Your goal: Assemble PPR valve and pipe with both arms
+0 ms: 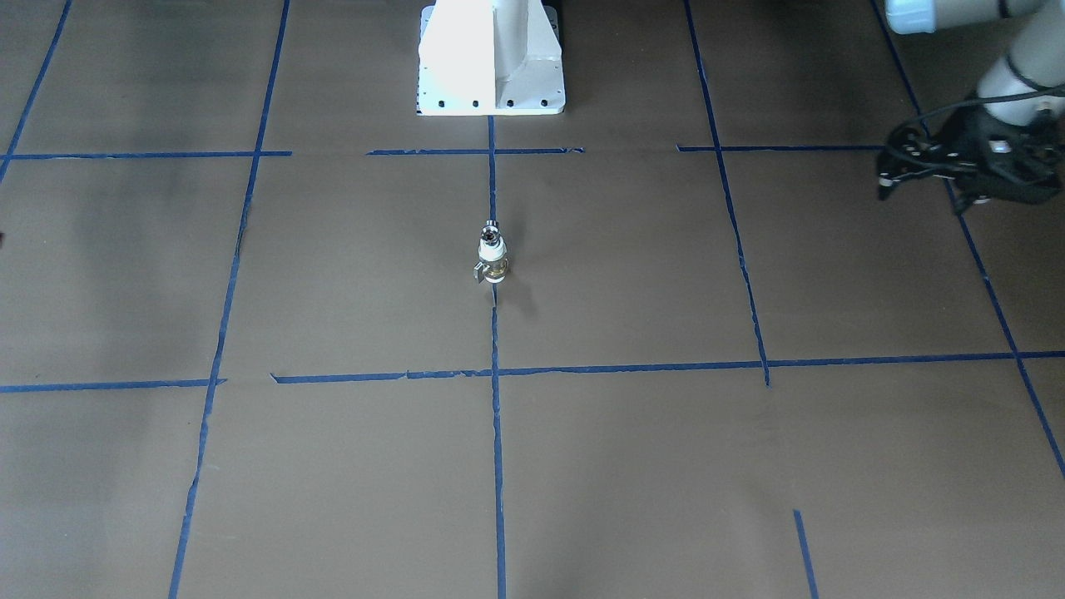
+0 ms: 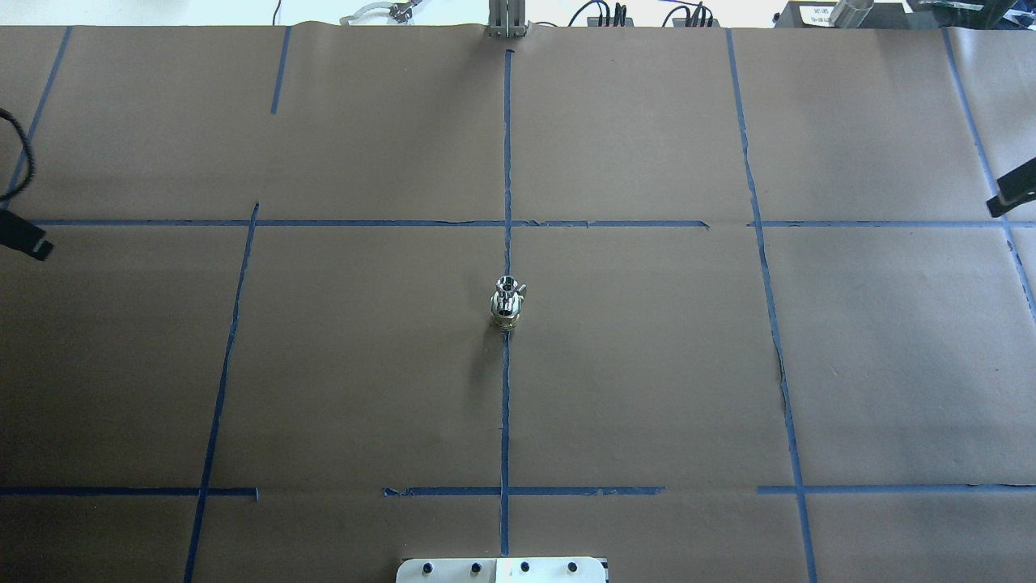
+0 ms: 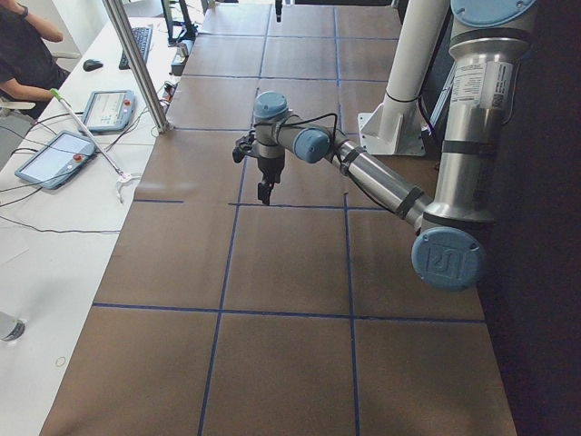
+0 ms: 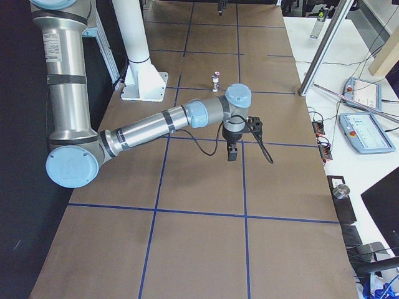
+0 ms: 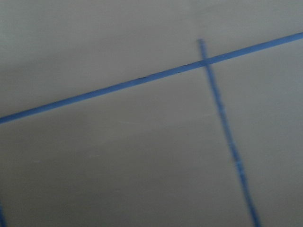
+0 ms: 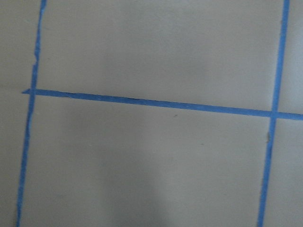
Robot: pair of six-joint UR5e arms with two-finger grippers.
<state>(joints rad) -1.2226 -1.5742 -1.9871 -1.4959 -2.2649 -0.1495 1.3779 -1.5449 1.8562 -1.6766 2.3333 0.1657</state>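
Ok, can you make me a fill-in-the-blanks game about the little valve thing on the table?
1. The valve stands ___ on the table.
2. It sits right on a ___ tape line.
3. The shiny pipe sticks out of the valve's ___ end.
4. The robot's base is coloured ___.

Missing words: upright, blue, top, white.
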